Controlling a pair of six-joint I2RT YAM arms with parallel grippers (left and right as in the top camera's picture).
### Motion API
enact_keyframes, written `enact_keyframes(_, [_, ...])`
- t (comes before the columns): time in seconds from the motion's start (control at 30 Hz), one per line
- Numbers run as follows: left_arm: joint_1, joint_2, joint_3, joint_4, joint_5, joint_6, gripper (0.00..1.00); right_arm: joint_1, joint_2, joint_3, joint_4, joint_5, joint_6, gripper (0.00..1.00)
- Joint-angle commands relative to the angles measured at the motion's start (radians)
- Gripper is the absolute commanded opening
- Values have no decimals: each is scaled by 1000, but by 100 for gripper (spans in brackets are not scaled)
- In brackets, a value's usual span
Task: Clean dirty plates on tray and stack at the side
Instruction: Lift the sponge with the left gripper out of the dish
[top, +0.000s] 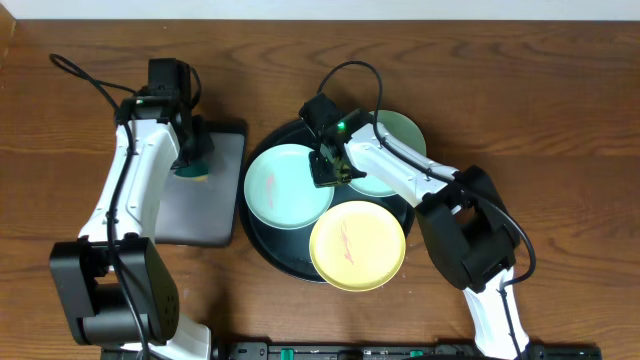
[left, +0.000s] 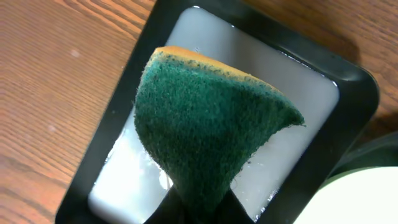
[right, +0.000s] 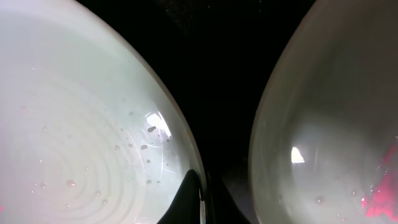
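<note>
wood table (top: 560, 100); right wrist alone shows droplets (right: 143, 147) on a plate (right: 74, 124).

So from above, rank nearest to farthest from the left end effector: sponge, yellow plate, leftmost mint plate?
1. Sponge, clamped in the left end effector, over the grey tray.
2. Leftmost mint plate, on the black tray's left.
3. Yellow plate, at that tray's front.

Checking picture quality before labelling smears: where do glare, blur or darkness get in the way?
Overhead: evenly lit, sharp, only soft shadows on the table. Left wrist: sponge crisp; glare on the wet grey tray. Right wrist: plates washed out with bright highlights, black tray nearly featureless, red smear blurred.
</note>
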Motion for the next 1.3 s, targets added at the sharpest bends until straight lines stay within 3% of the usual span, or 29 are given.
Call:
enact_keyframes(0.0, [-17,3,6,0,-48,-9,7,2,11,-2,-4,36,-8,1])
enact_keyframes(0.53, [-39,3,6,10,-87,-20,7,2,11,-2,-4,36,-8,1])
enact_keyframes(0.6, [-39,3,6,16,-144,-20,7,2,11,-2,-3,37,-8,1])
enact_keyframes(1.27, [-39,-85,6,205,-203,49,7,2,11,-2,0,41,-8,1])
